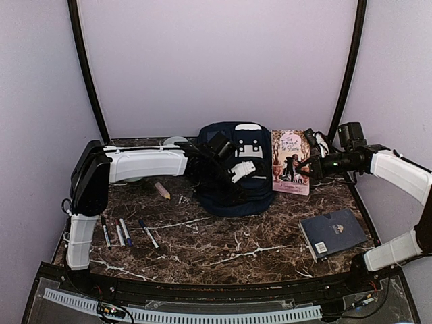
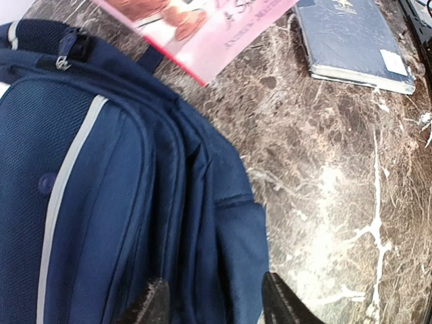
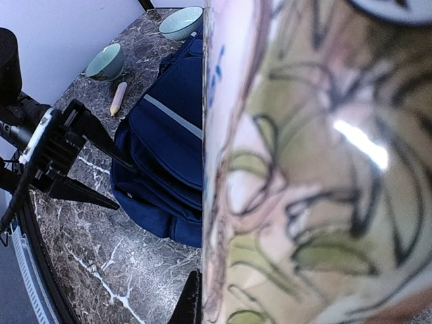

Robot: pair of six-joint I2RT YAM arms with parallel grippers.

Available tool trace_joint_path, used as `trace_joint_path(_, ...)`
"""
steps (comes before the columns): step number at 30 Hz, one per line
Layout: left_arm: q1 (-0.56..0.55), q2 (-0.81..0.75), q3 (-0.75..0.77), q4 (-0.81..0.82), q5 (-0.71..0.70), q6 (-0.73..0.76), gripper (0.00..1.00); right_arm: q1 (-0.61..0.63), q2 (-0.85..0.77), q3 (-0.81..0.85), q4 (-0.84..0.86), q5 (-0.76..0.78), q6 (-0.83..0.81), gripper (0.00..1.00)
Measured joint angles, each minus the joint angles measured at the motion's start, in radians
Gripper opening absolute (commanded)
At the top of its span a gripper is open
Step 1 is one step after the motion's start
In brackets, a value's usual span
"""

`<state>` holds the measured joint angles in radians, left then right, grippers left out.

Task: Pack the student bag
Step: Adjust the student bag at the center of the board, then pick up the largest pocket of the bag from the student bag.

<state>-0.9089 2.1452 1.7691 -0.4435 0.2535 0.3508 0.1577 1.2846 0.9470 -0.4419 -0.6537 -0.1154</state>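
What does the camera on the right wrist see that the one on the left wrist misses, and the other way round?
Only the right wrist view: two pale green bowls, one past the bag's top and one next to a short tan pencil. Only the left wrist view: the dark blue hardcover book lying flat, and a zip pull on the bag. Both: the navy student bag, the picture book, which fills much of the right wrist view, and the marble table.

high rear view looks down; close wrist views share the student bag (image 1: 233,199).
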Motion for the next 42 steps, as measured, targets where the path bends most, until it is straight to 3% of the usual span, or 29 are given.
trace_joint_path(4,-0.021,0.022,0.005,0.027,0.015,-0.011,0.3,0.0,0.0,0.0,0.0,0.001,0.0,0.0)
trace_joint_path(8,-0.035,0.066,0.027,0.031,0.0,-0.022,0.28,-0.002,0.0,0.0,0.0,0.001,0.0,0.0)
trace_joint_path(15,-0.04,0.102,0.05,0.035,-0.101,-0.036,0.3,-0.004,0.0,0.0,0.0,0.001,0.0,0.0)
trace_joint_path(22,-0.043,0.091,0.051,0.047,-0.132,-0.029,0.39,-0.008,0.0,-0.002,0.0,0.001,0.0,0.0)
trace_joint_path(30,-0.044,0.039,-0.024,0.078,-0.205,0.009,0.39,-0.013,0.0,-0.005,0.001,0.001,0.0,0.0)
trace_joint_path(35,-0.043,0.039,-0.033,0.079,-0.235,0.009,0.32,-0.015,0.0,-0.005,0.001,0.0,0.001,0.0)
trace_joint_path(42,-0.042,0.027,-0.042,0.079,-0.227,0.024,0.37,-0.016,0.0,-0.005,0.001,0.0,0.001,0.0)
